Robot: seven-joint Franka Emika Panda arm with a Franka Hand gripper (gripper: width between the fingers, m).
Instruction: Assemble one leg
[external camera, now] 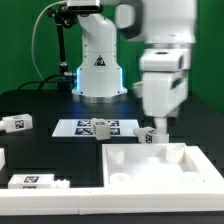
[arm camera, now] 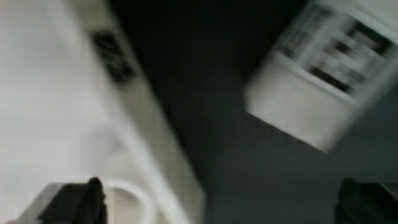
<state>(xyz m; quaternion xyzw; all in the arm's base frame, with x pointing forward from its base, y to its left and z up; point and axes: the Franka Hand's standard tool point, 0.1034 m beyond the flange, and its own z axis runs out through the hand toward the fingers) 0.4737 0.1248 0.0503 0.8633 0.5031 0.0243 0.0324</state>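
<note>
My gripper point(external camera: 160, 120) hangs over the far edge of the large white square tray-like piece point(external camera: 150, 172), its fingers pointing down. A stubby white leg point(external camera: 151, 135) with black-and-white tags lies on the black table just below it, near the piece's far edge. In the blurred wrist view the gripper point(arm camera: 222, 205) is open with the tray-like piece's edge and dark table between the fingers point(arm camera: 75, 200). The leg point(arm camera: 329, 70) lies ahead, outside the jaws, and the tray-like piece point(arm camera: 63, 110) runs along one side. Other legs lie at the exterior view's left point(external camera: 18, 123), front left point(external camera: 35, 181) and middle point(external camera: 99, 126).
The marker board point(external camera: 70, 127) lies flat in front of the robot base point(external camera: 98, 65), with one leg resting on it. A raised white round socket point(external camera: 173, 153) stands on the tray-like piece near the gripper. A cable hangs behind at the exterior view's left.
</note>
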